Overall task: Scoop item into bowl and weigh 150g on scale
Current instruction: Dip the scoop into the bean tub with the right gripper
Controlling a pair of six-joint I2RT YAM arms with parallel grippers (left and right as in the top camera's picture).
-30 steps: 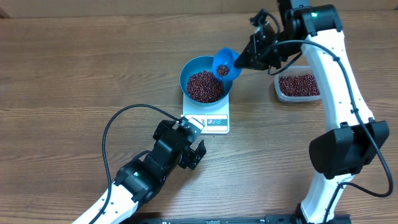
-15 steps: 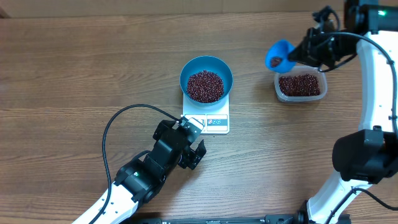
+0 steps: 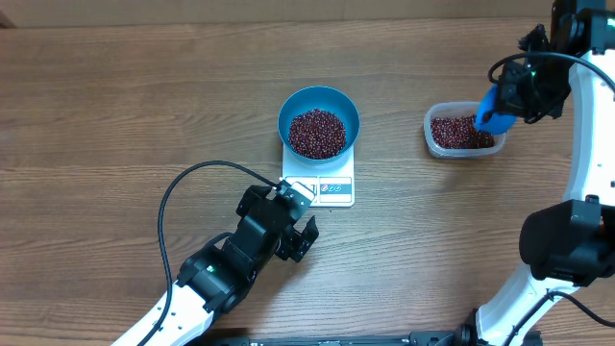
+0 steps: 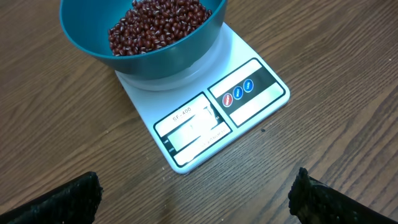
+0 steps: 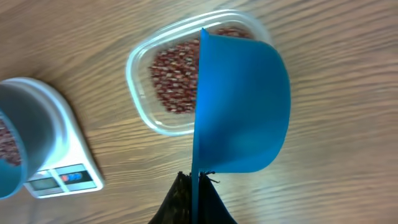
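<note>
**Scoop at the tub, bowl of beans on the scale**

The teal bowl (image 3: 288, 108) sits on the white scale (image 3: 332, 189), about mid worktop (image 3: 115, 86). The bowl covers the far part of the scale. The display and blue-marked buttons stay uncovered along the near edge. Beans (image 3: 317, 133), dark red-brown, lie in a loose heap in the bowl, with bare blue wall showing above them all round. The display digits are not readable in any view.

A clear tub (image 3: 429, 135) stands on the worktop to the right of the bowl, well apart from it, and holds more of the same beans.

The right jaws are clamped together on the handle end of the blue scoop (image 3: 490, 113). From overhead, the scoop hangs over the right end of the tub. In the right wrist view it is turned on its side. Only its outer wall shows there, so what it carries is hidden. Cannot tell whether the scoop touches the beans in the tub or sits just above them.

The left jaws stand wide apart and hold nothing. They are well above the worktop, just on the near side of the scale. In the left wrist view the dark fingertips (image 4: 62, 202) sit at the two bottom corners, not touching the scale, with the scale and bowl beyond them. A black cable (image 3: 178, 192) loops from the left arm over the worktop.
</note>
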